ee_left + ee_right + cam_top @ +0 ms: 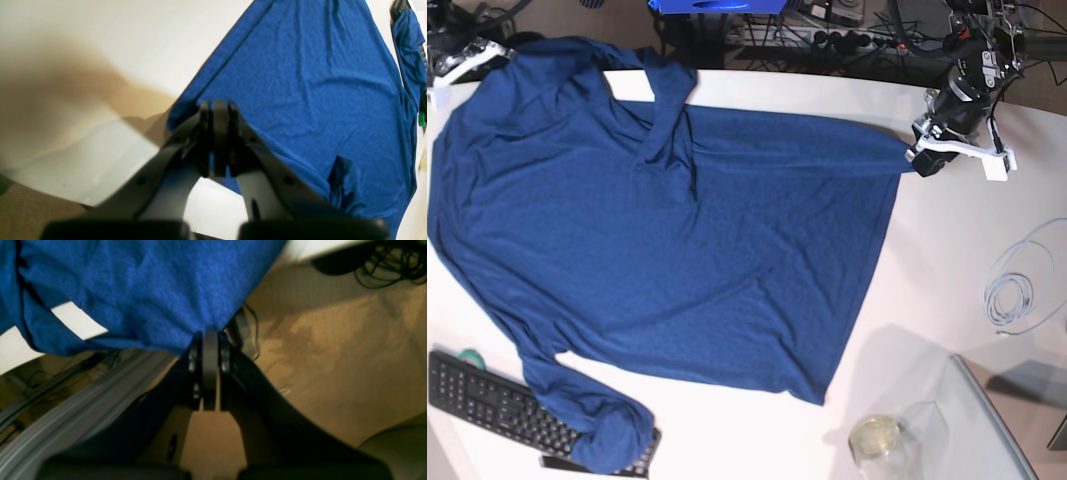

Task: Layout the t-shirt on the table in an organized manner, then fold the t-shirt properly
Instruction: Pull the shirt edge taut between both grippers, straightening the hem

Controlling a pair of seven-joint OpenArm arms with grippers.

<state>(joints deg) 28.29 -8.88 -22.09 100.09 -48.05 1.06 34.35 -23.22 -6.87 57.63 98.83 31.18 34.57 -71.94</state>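
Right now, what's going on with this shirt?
A two-armed robot is spreading a blue t-shirt over the white table. The left hand is shut on one corner of the fabric, and the right hand is shut on another edge near the table's far side. The body lies mostly flat; one sleeve drapes over a keyboard, and nothing is folded yet.

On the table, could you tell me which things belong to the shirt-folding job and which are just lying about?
Part of the job:
- t-shirt
- table
- left gripper, shut on a shirt corner
- right gripper, shut on the shirt

Just lying about:
- keyboard
- coiled white cable
- jar
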